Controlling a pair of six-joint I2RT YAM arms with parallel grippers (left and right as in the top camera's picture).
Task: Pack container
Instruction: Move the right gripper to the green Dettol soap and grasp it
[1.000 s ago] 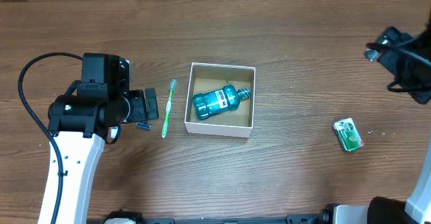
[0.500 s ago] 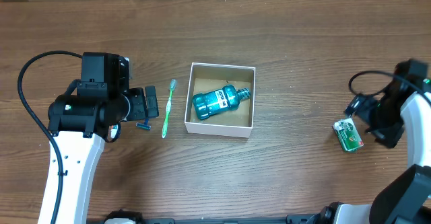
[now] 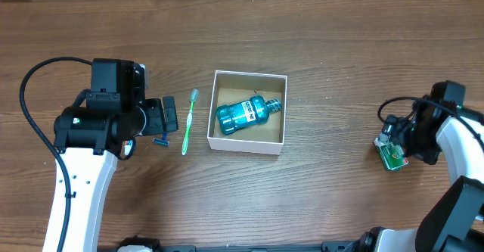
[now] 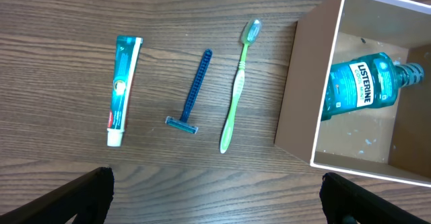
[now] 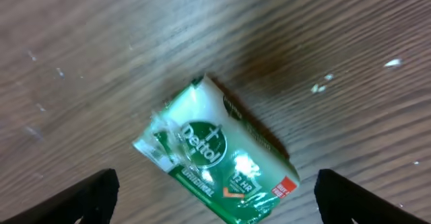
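Your right fingers (image 5: 94,196) spread wide above the green soap bar (image 5: 215,160), right counter (image 3: 340,70). Left fingers (image 4: 81,196) released, left of toothbrush (image 4: 237,89). Mouthwash (image 3: 242,114) lies in container (image 3: 246,145).

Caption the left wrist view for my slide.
Toothpaste, razor and toothbrush lie beside the container holding a mouthwash bottle; left gripper open.
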